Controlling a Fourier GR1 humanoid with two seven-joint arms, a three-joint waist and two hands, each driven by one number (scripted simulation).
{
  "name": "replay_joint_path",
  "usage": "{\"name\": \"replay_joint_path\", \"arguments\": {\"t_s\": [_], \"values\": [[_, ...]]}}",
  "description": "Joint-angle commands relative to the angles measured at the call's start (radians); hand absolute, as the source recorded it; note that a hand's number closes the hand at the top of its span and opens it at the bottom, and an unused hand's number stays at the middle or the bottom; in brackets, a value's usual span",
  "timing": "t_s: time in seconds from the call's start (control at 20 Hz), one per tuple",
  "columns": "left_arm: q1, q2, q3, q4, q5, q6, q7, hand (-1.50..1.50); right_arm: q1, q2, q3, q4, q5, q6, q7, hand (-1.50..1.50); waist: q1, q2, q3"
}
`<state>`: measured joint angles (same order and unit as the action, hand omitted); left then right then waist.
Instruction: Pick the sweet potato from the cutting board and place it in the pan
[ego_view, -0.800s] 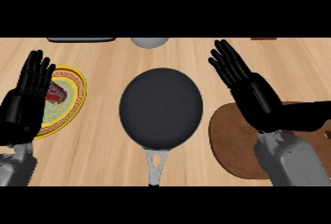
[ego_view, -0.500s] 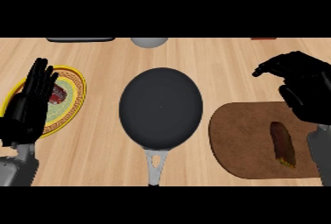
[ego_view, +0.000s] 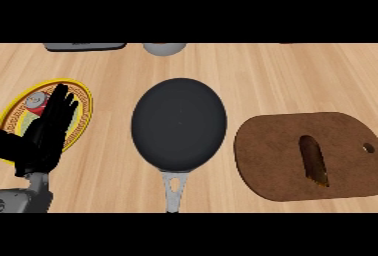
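- The sweet potato (ego_view: 314, 161) lies crosswise on the cutting board (ego_view: 273, 150), near the board's middle and well inside its edge, so it is open to a grasp from above with nothing crowding it
- The cutting board sits just right of the pan (ego_view: 178, 123), near it but not touching as far as can be told; the carry across should be short
- The pan holds nothing, its dark bowl bare and its handle (ego_view: 173, 189) pointing down towards the robot, which leaves the whole bowl free as a landing place
- The left hand (ego_view: 46, 131) shows at the view's left, fingers straight and apart, resting over the patterned plate (ego_view: 83, 107); it is far from the board and seems to be parked out of the way
- The right hand does not show, so its state cannot be told; the potato is held by nothing
- The plate carries a red soda can beside the left hand
- The task stands at its start: the potato is not yet picked up
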<state>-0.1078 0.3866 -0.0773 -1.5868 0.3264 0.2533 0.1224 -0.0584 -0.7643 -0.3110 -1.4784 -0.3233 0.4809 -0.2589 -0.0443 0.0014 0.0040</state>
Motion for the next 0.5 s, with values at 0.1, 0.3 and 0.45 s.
{"name": "replay_joint_path", "arguments": {"t_s": [0.1, 0.3, 0.45], "values": [[-0.022, -0.034, -0.037, -0.011, -0.024, 0.016, 0.032, 0.00, 0.099, -0.174, -0.091, 0.120, 0.215, 0.127, -0.312, -1.50, 0.031, 0.000, -0.001], [-0.062, -0.028, -0.013, 0.014, -0.014, -0.018, 0.058, 0.00, 0.032, -0.227, -0.102, 0.160, 0.253, 0.153, -0.357, -1.50, 0.042, -0.001, -0.004], [-0.076, -0.043, -0.014, 0.032, -0.015, -0.020, 0.049, 0.00, -0.058, -0.221, 0.038, 0.092, 0.350, 0.093, -0.243, -1.50, 0.058, 0.003, -0.004]]}}
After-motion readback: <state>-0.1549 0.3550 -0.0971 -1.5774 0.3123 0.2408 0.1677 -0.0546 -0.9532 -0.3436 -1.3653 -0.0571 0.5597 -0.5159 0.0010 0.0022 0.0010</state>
